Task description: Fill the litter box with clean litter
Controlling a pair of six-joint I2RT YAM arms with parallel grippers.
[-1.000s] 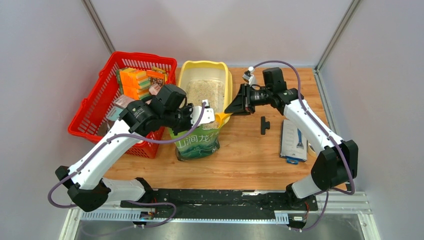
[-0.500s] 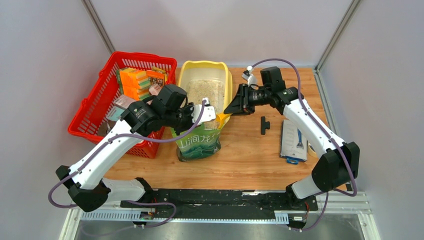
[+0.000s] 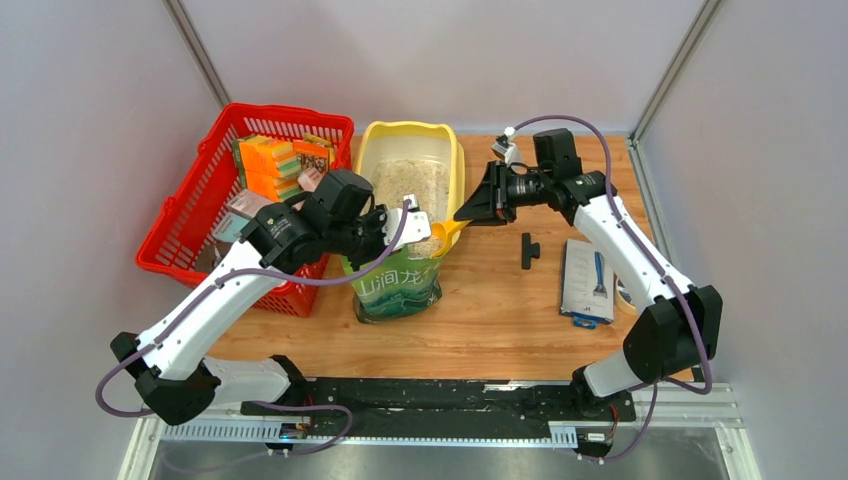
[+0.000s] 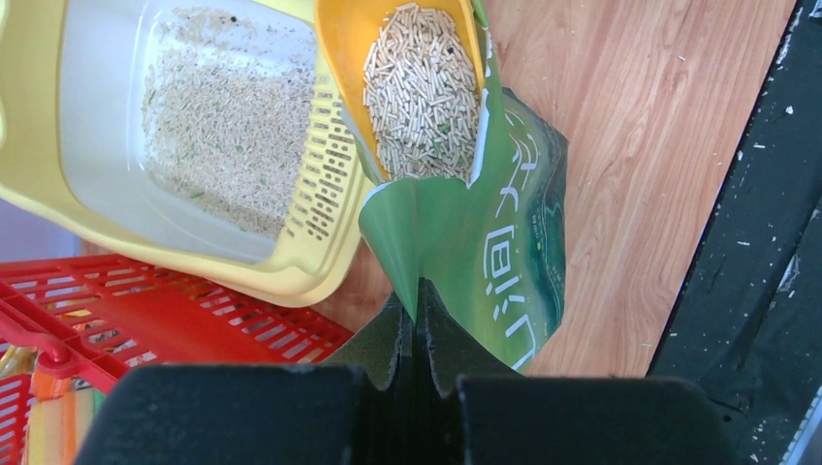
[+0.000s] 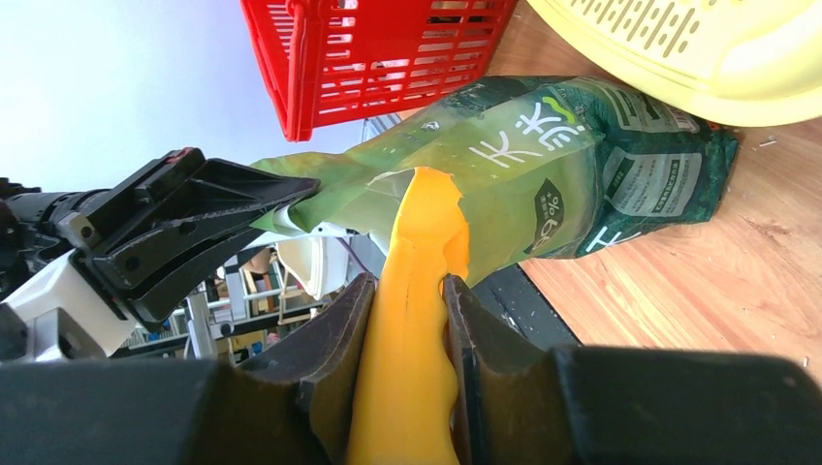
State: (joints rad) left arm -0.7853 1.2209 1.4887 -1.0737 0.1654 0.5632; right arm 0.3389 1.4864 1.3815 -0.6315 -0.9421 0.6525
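The pale yellow litter box (image 3: pixel 405 128) lies at the back centre with a thin layer of clean litter (image 3: pixel 410 185) in it. In front of it stands the green pouch (image 3: pixel 400 285). My left gripper (image 4: pixel 419 291) is shut on the pouch's top edge (image 4: pixel 426 223) and holds its mouth open. My right gripper (image 5: pixel 407 283) is shut on the handle of an orange-yellow scoop (image 5: pixel 417 232). The scoop's bowl (image 4: pixel 349 39) is full of litter pellets (image 4: pixel 422 87) and sits at the pouch's mouth, next to the box's slotted lip (image 4: pixel 325 184).
A red mesh basket (image 3: pixel 175 235) with sponges and packets stands to the left, touching the litter box. On the wooden table to the right lie a small black part (image 3: pixel 528 250) and a blue and white packet (image 3: pixel 588 280).
My right gripper has drawn back slightly toward the back right, taking the loaded scoop a little up out of the pouch. The left arm and the pouch have stayed still.
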